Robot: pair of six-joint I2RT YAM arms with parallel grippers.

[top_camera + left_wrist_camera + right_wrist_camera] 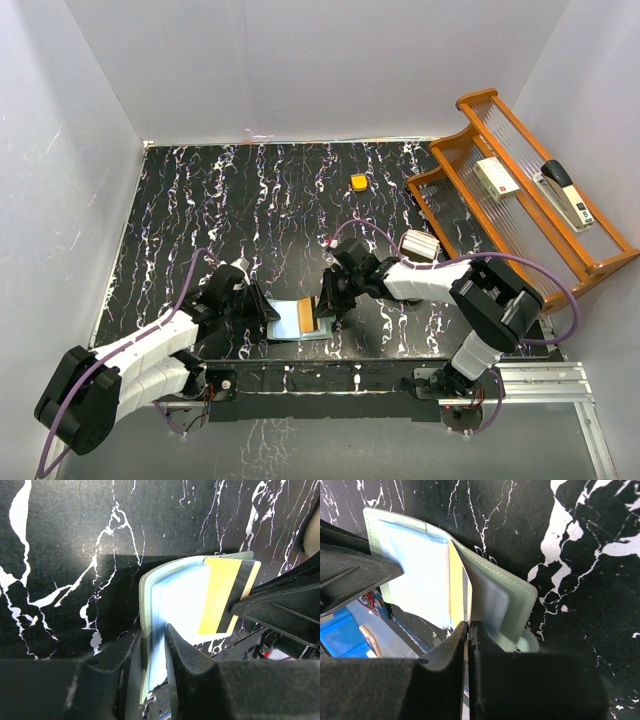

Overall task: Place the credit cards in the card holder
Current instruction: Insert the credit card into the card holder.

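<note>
The pale sage-green card holder [290, 321] lies open near the table's front edge. My left gripper [264, 312] is slightly open around its left flap, with the flap between the jaws in the left wrist view [156, 635]. My right gripper [326, 306] is shut on a yellow credit card [222, 595] with a dark stripe. The card's far end sits inside the open holder [170, 592], against an inner pocket. In the right wrist view the card [456, 580] shows edge-on between the shut jaws [469, 626] and the holder's leaves [495, 600]. No other cards are clearly visible.
A small orange block [358, 182] lies at the back middle. A small white-grey box [420, 244] sits by the right arm. A wooden rack [452, 150] at the right holds a stapler [565, 192] and a white box [496, 177]. White walls enclose the table.
</note>
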